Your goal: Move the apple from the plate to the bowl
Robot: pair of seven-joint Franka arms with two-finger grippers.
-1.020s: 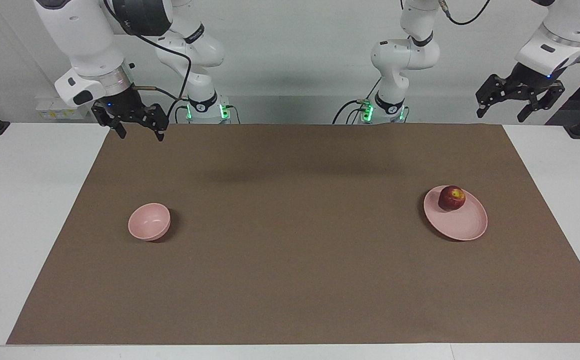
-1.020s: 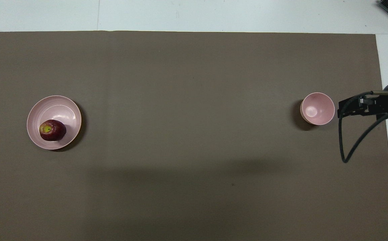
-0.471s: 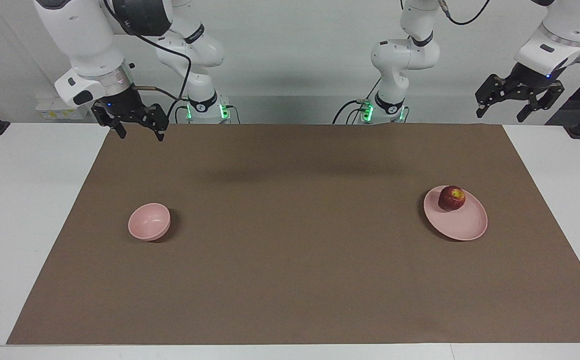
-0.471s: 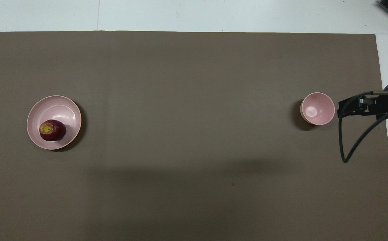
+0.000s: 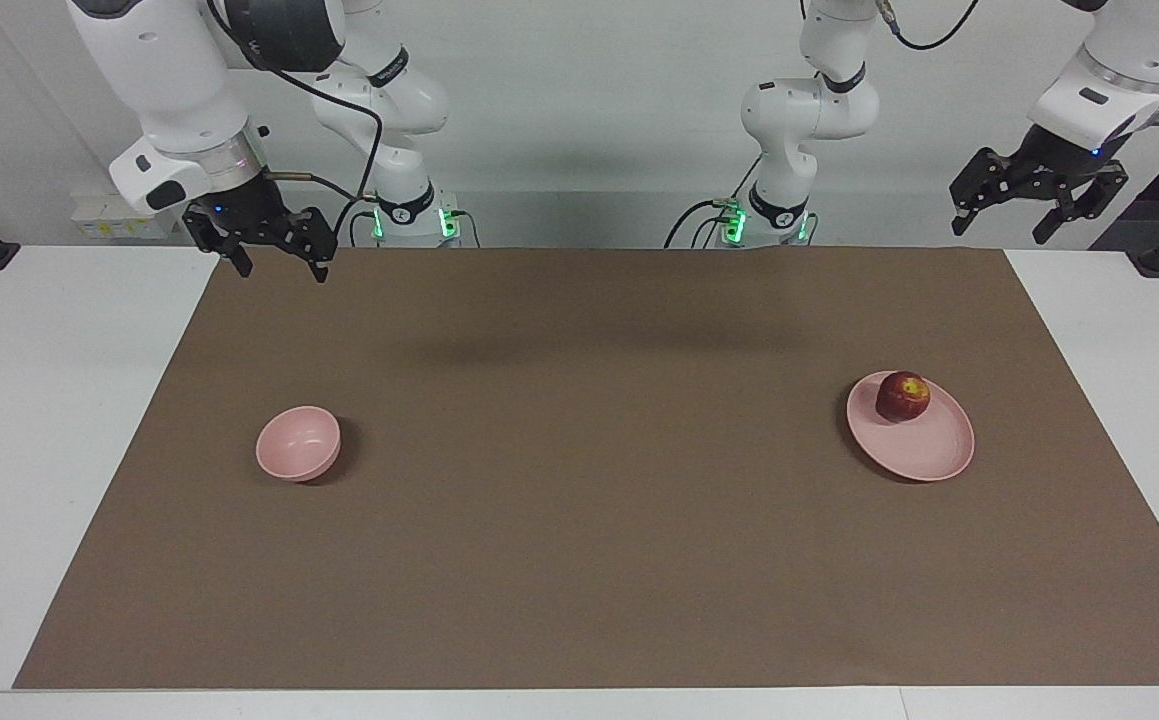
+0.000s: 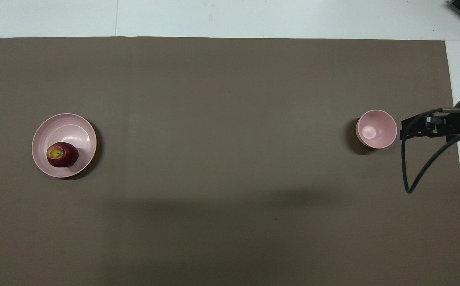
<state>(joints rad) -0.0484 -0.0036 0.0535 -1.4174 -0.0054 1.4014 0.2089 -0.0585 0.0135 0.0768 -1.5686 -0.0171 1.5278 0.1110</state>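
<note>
On the plate (image 5: 924, 452) sits the apple (image 5: 903, 396), well apart from the left gripper (image 5: 1037, 215); it's raised, spread wide, empty. Right gripper (image 5: 274, 259) too, waiting; bowl (image 5: 298, 443) untouched.

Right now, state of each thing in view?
apple: on the plate, untouched
plate: holds the apple, toward the left arm's end
bowl: upright, empty, toward the right arm's end
left end effector: open, raised, empty
right end effector: open, raised, empty
</note>
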